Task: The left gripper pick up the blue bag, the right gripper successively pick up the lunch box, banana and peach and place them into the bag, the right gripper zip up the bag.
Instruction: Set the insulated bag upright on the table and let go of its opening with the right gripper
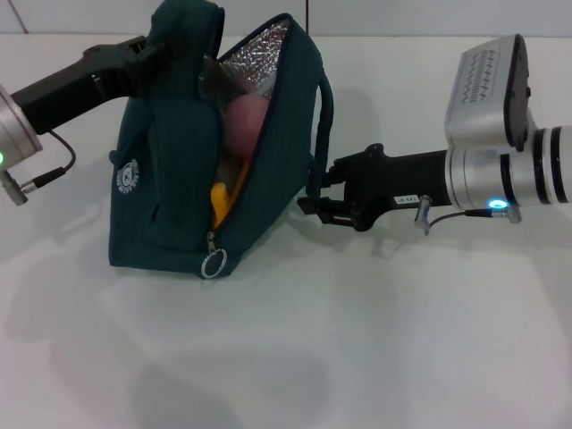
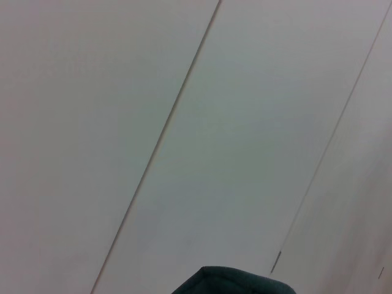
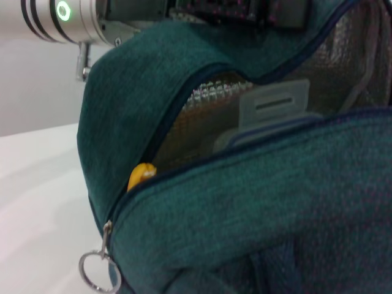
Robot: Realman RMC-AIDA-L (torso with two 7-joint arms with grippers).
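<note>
Packing stage complete, zipping stage pending, by my judgement. My left gripper [image 1: 165, 49] holds the blue bag [image 1: 170, 197] upright by its top, at about 10 o'clock in the head view; its fingers are buried in the fabric, so I take them as clamped on it. Inside the gaping mouth the peach [image 1: 239, 125] sits high, the banana [image 1: 219, 204] shows yellow below it, and the lunch box [image 3: 272, 110] shows in the right wrist view as a pale lid against the foil lining. My right gripper [image 1: 315, 198] hovers at 3 o'clock of the bag, touching or just beside its side strap; I cannot tell how far its fingers are parted, and it carries nothing visible.

The next move calls for closing my right gripper on the bag's side strap.

The table [image 1: 375, 349] is plain white; pale wall panels [image 2: 184, 122] with thin seams stand behind.
</note>
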